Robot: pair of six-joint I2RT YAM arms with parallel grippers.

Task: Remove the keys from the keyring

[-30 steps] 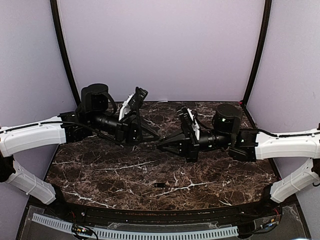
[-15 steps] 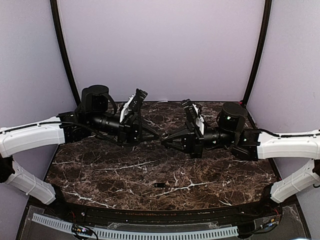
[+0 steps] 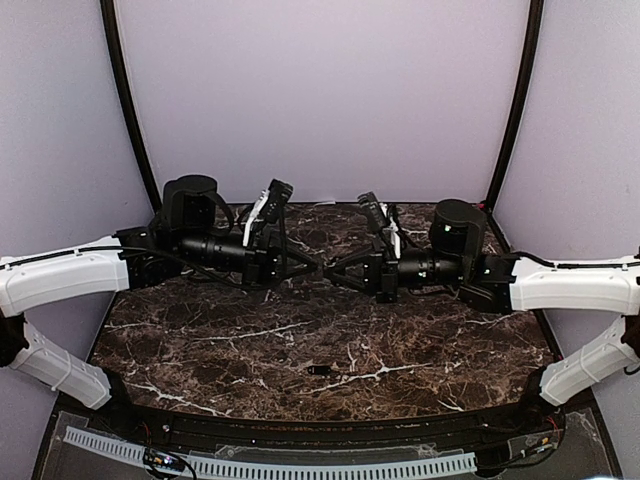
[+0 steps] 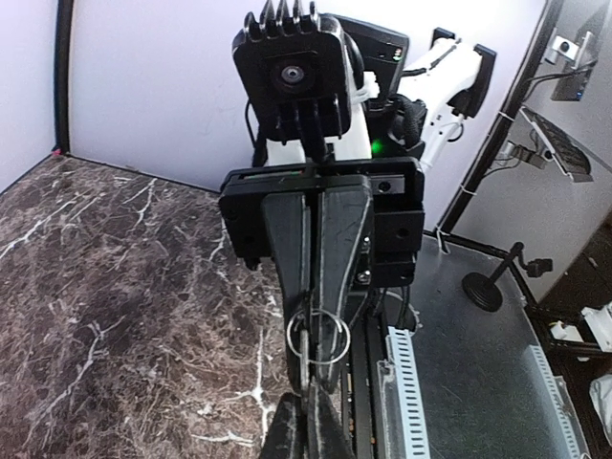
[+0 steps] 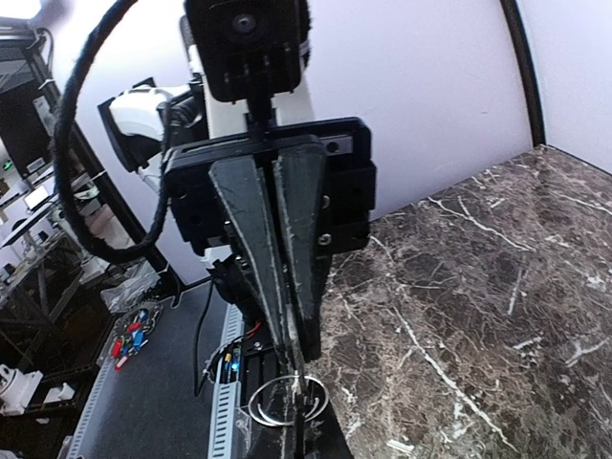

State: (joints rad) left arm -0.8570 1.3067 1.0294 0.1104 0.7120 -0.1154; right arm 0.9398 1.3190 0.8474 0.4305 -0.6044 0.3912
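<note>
We see keyring (image 4: 318, 337) pinched mid-air between two meeting fingertip pairs, over table (image 3: 200, 340) centre. Left gripper (image 3: 316, 269) clamped on ring; right gripper (image 3: 330, 273) likewise, tip to tip. One key (image 3: 320, 370) lies loose on marble, near centre.

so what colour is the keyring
Silvery metal keyring; shows best in the left wrist view.
</note>
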